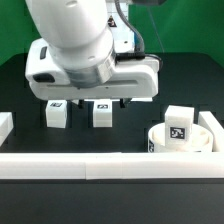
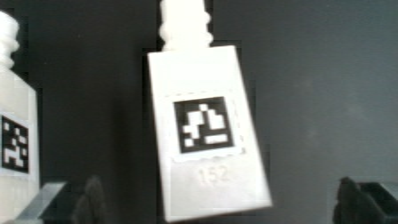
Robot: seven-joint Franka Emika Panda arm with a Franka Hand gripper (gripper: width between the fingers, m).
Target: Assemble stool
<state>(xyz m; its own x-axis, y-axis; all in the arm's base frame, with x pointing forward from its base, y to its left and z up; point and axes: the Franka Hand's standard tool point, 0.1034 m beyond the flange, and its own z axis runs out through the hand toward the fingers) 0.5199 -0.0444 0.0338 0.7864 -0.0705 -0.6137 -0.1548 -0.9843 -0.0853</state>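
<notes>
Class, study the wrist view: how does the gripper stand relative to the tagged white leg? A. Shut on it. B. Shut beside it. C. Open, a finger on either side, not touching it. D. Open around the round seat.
C: the gripper is open, its fingers standing on either side of the tagged leg, with a dark gap showing on each side.

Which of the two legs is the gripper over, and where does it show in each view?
Exterior view: the leg is the one of the pair nearer the seat, under the arm.
Wrist view: the leg fills the middle, inside the open gripper, untouched.
Shared landmark: the second leg, beside it in both views, at the wrist picture's edge.
</notes>
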